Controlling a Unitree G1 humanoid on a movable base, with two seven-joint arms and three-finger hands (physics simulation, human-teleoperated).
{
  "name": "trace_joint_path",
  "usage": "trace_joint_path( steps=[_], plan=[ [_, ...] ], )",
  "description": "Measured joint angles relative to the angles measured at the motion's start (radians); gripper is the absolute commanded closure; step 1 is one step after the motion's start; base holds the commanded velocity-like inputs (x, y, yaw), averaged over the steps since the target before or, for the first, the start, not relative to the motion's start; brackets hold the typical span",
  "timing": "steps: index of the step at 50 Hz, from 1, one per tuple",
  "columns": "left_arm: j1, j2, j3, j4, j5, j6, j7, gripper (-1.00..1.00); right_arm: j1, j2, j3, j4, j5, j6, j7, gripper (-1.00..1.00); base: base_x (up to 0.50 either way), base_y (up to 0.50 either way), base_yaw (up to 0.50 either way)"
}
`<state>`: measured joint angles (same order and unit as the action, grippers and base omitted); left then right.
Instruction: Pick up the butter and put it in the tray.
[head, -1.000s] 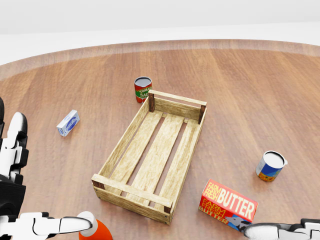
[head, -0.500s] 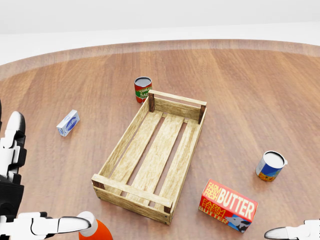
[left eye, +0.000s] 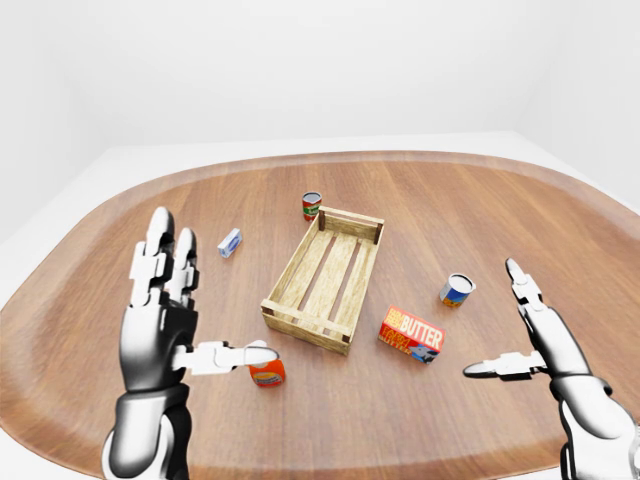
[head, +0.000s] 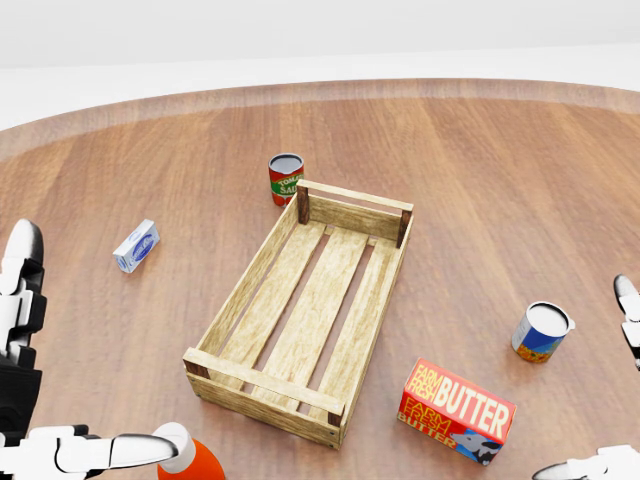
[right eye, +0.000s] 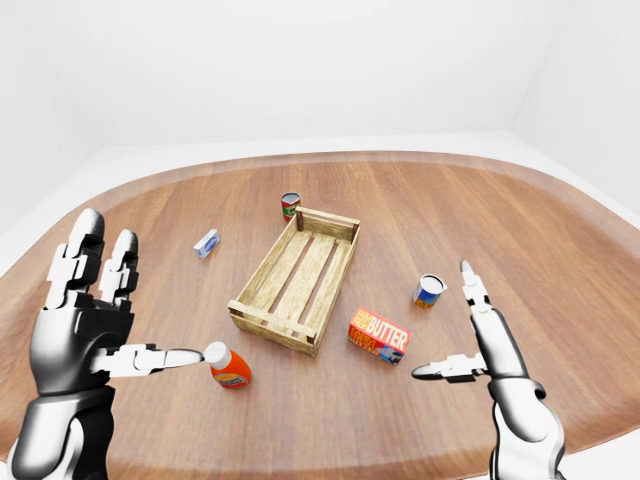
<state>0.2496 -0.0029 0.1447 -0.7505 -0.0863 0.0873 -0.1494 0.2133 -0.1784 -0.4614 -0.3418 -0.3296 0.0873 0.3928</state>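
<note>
Butter: red/orange box, white lettering, flat on table beside tray. Both hands spread, empty.

simulated test room | blank white walls | wooden table

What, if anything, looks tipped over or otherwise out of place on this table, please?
Nothing does: the orange bottle stands upright near the left hand, white cap on top. The two cans stand upright, the butter lies flat beside the empty tray, and nothing has spilled.
</note>
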Motion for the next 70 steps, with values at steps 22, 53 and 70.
trace_joint_path(
  steps=[22,53,70],
  plan=[
    [-0.001,0.0,0.003,-0.004,-0.002,0.0,-0.001,-1.0,-0.102,-0.075,0.084,0.269,0.008,-0.01,-0.088,-1.0,0.0,0.0,0.0],
    [-0.003,0.0,0.005,-0.004,-0.003,0.0,-0.003,-1.0,-0.268,-0.158,0.211,0.641,0.036,-0.076,-0.188,-1.0,0.0,0.0,0.0],
    [-0.007,0.001,0.009,-0.001,-0.005,0.0,-0.002,-1.0,-0.396,-0.194,0.279,0.926,0.049,-0.164,-0.239,-1.0,0.0,0.0,0.0]
  ],
)
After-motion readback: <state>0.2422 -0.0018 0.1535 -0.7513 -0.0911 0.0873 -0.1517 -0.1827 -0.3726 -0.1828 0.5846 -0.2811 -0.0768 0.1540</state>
